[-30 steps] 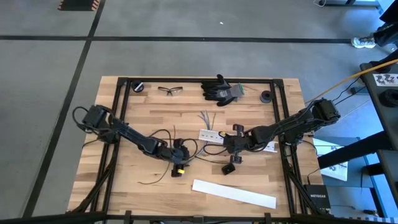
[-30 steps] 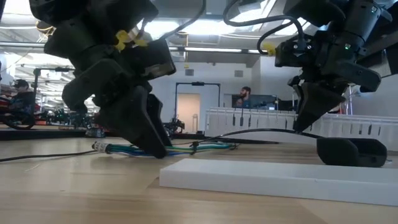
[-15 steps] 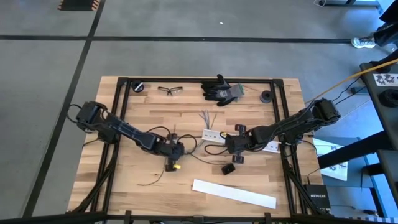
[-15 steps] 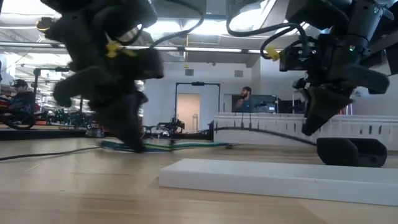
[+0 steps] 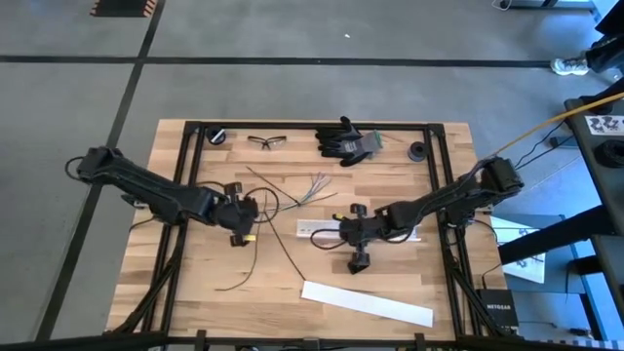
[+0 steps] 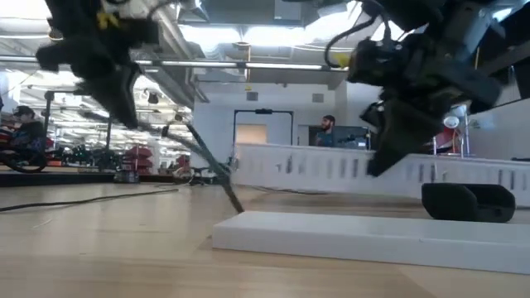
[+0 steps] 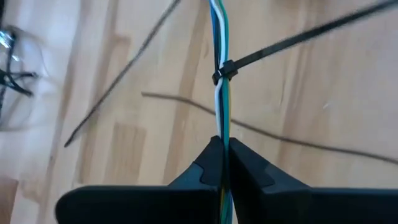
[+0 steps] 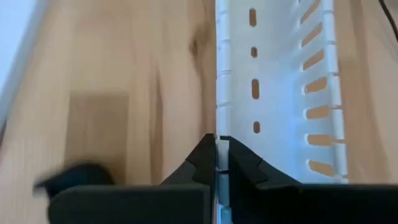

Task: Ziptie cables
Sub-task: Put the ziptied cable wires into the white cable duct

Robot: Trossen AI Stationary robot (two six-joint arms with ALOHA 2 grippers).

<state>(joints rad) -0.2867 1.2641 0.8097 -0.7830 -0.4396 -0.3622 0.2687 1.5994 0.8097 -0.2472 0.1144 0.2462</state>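
Grey concrete floor (image 5: 322,93) with dark lines surrounds a pale wooden desk (image 5: 292,278) in a black frame; the low view shows a bright workshop behind it, with a person standing far off by a doorway. On the desk lie a long white strip (image 5: 368,303), a perforated white strip (image 5: 322,230), dark gloves (image 5: 346,141), safety glasses (image 5: 267,141) and a small black block (image 5: 357,261).

The left pincer (image 7: 221,163) is closed tight on the cables (image 7: 221,102), lifted clear of the desk, with two zipties round them. The right pincer (image 8: 217,163) is closed on the perforated strip's edge, not on any ziptie.

The main risk is that the thin limp wires slide out of the clamp as the bundle swings. The loose ziptie tail could also snag the second ziptie (image 5: 283,244) further along the bundle.
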